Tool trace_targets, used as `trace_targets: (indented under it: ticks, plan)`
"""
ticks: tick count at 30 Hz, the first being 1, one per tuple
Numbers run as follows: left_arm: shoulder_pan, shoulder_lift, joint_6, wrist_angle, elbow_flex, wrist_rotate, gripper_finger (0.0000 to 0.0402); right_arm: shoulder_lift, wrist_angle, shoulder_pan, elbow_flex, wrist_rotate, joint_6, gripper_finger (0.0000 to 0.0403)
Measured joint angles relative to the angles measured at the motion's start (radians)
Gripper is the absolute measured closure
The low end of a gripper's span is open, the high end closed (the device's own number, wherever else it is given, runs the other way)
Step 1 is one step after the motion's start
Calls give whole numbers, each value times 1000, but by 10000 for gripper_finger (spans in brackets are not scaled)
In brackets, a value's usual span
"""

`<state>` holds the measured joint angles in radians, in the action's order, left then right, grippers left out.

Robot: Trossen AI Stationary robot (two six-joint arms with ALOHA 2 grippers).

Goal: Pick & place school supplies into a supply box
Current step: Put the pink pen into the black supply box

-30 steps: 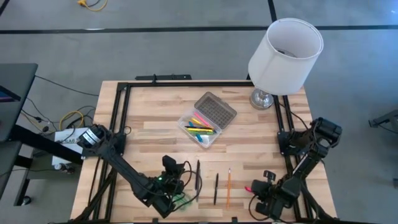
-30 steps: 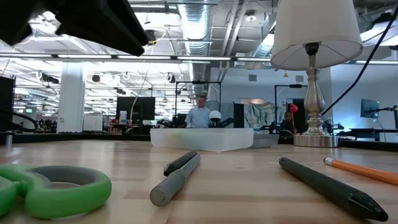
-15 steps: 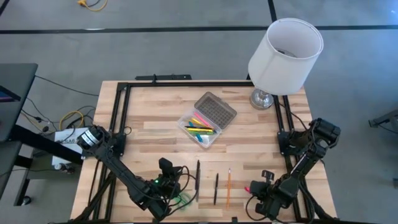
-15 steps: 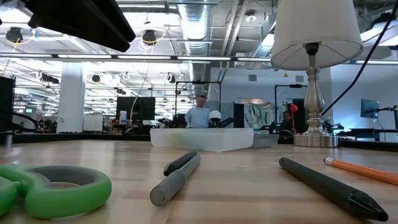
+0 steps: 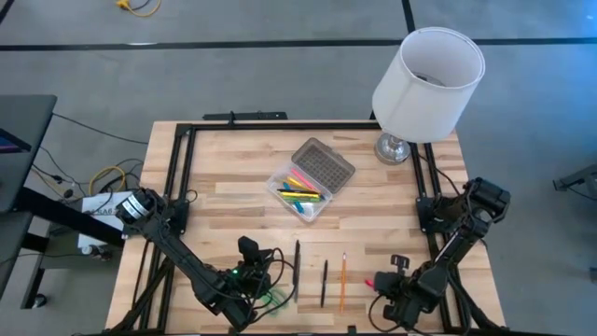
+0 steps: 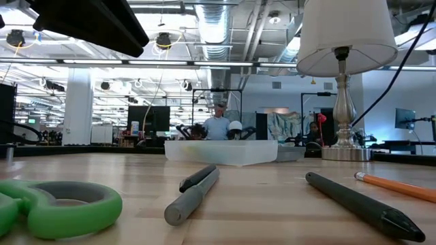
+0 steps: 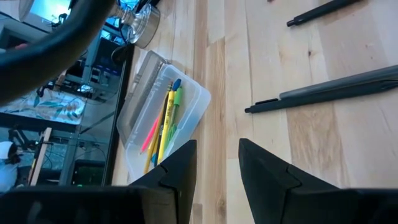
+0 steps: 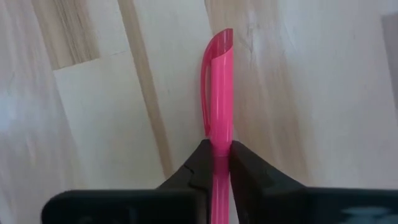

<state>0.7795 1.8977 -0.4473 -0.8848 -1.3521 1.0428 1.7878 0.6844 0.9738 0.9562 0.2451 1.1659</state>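
1. Near the front-left of the table (image 5: pixel 215 159), the left gripper (image 7: pixel 217 163) hangs well above the wood with its fingers (image 7: pixel 264 168) parted and nothing between them.
2. Green-handled scissors (image 6: pixel 58 207) lie on the table just beside that gripper, at the front edge.
3. Right of the scissors: a grey pen (image 6: pixel 194 190), then a dark pen (image 6: pixel 354 204), then an orange pencil (image 6: pixel 395 185), each lying loose on the wood, roughly side by side and apart from one another.
4. Mid-table, farther back: the supply box (image 5: pixel 300 194), clear, its grey dotted lid (image 5: pixel 324 164) hinged open toward the lamp. Yellow, pink, green and blue pens (image 7: pixel 163 121) lie inside it.
5. Back-right corner: a lamp (image 5: pixel 427 73) with a white shade, base standing on the table.
6. Front-right: the right gripper (image 8: pixel 214 158) is down at the table, fingers (image 8: pixel 244 171) closed on a pink highlighter (image 8: pixel 216 93); whether the highlighter's far end touches the wood, cannot tell.
7. Beyond the table, a person (image 6: pixel 218 124) shows in the room.
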Motion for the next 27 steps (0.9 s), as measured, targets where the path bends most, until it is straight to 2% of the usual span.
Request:
trace_targets:
  ticks: [12,20,27]
  plan:
    - [0,0,-12,0,0,0,287,0,-14,-67,-1,62,-169,382]
    - [9,0,-13,0,0,-1,287,6,-5,-108,2,219,-281,387]
    - [25,0,-68,-37,0,-1,287,5,12,-132,65,345,-425,390]
